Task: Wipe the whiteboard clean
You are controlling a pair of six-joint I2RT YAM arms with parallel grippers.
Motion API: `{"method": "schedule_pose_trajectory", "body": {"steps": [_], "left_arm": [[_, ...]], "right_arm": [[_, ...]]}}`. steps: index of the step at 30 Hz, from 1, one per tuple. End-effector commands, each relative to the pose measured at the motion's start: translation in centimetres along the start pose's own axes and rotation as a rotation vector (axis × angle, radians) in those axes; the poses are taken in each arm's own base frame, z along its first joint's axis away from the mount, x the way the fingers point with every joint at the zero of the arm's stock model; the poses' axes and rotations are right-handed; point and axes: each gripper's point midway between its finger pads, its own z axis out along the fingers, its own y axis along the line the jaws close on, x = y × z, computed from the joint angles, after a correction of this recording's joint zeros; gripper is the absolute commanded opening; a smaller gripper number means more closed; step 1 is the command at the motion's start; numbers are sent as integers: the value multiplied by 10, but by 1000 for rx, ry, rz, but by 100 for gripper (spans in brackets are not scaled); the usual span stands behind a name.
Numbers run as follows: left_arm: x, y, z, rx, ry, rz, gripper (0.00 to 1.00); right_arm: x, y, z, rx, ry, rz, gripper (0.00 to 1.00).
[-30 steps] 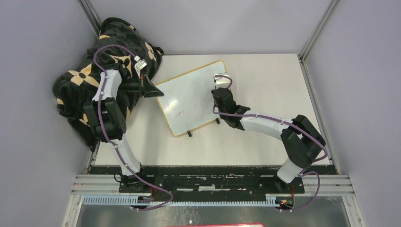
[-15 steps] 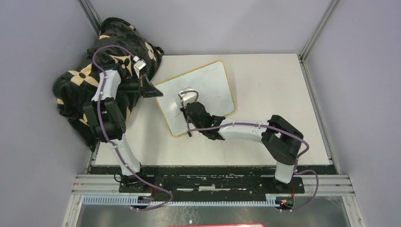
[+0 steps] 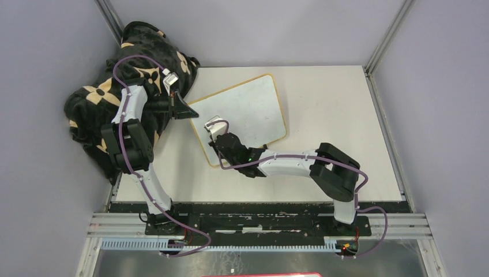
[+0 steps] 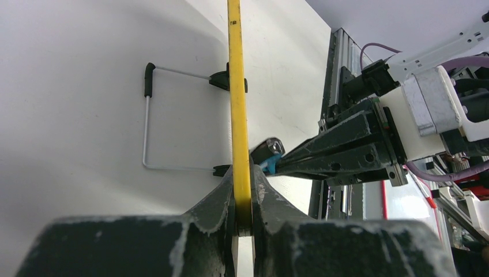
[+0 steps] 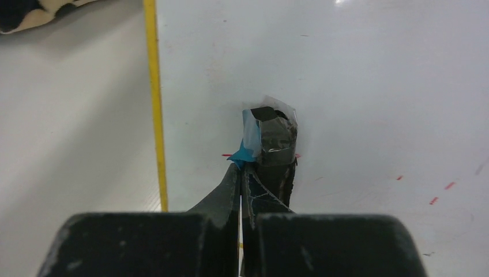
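Top external: whiteboard (image 3: 254,104) on counter (image 3: 334,115) beside blanket (image 3: 86,98), right claw (image 3: 214,130) over its near-left corner.
Left wrist: left claw (image 4: 242,190) clamped on yellow frame (image 4: 233,86), bracing. Right wrist: right claw pinches dark pad (image 5: 274,135); red flecks (image 5: 441,193) lie rightward, so press flat & sweep there.

the whiteboard (image 3: 254,104) has a smooth, glossy white face catching glare; its stand (image 4: 145,133) is thin bare metal wire with black tips. the blanket (image 3: 95,98) is plush cloth. the right gripper (image 5: 251,173) is matt black, scuffed; its dark pad (image 5: 275,135) is wrapped in shiny clear film.
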Motion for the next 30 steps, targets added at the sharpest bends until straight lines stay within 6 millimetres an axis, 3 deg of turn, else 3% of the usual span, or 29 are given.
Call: {"method": "schedule_pose_trajectory", "body": {"steps": [1, 10, 14, 16, 19, 22, 30], "left_arm": [[5, -2, 0, -19, 57, 105, 3], [5, -2, 0, -20, 59, 106, 3], [6, -1, 1, -18, 59, 101, 3], [6, -1, 1, -18, 58, 100, 3], [6, -2, 1, -18, 58, 100, 3], [6, -2, 1, -19, 59, 102, 3], [5, -1, 1, -17, 55, 97, 3]], "right_arm": [[-25, -41, -6, 163, -46, -24, 1], [-11, -153, -23, 362, -22, 77, 1], [-9, -187, -35, 422, -23, 106, 1], [-8, -193, -36, 423, -20, 121, 1], [-7, -186, -31, 382, -16, 137, 1], [-5, -166, -21, 283, -8, 176, 1], [-22, -81, -13, 27, -55, 166, 1]]}}
